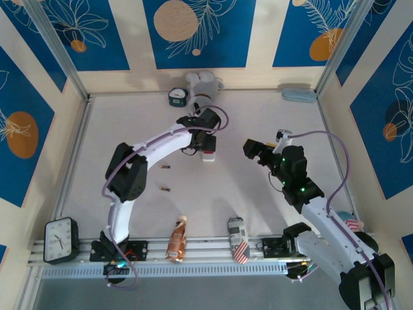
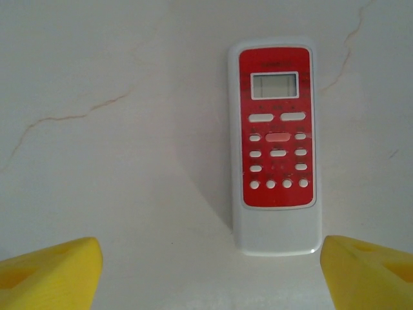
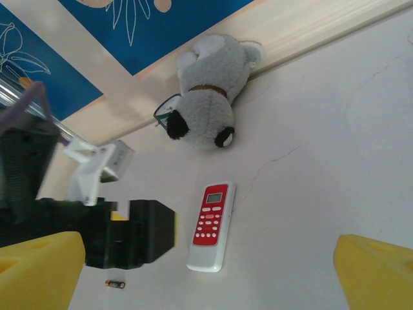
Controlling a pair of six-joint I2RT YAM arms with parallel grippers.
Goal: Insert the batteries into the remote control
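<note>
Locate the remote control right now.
Top view: the remote control lies face up mid-table, just below the left tool, with the plush toy behind it and the batteries to its left.

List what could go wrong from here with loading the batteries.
1. The remote control lies buttons-up, so no battery bay shows. The open left pincer would probably have to turn it over, and it might slip during the flip.
2. The batteries lie loose close to the left arm. A swing of that arm could knock them or set them rolling.
</note>
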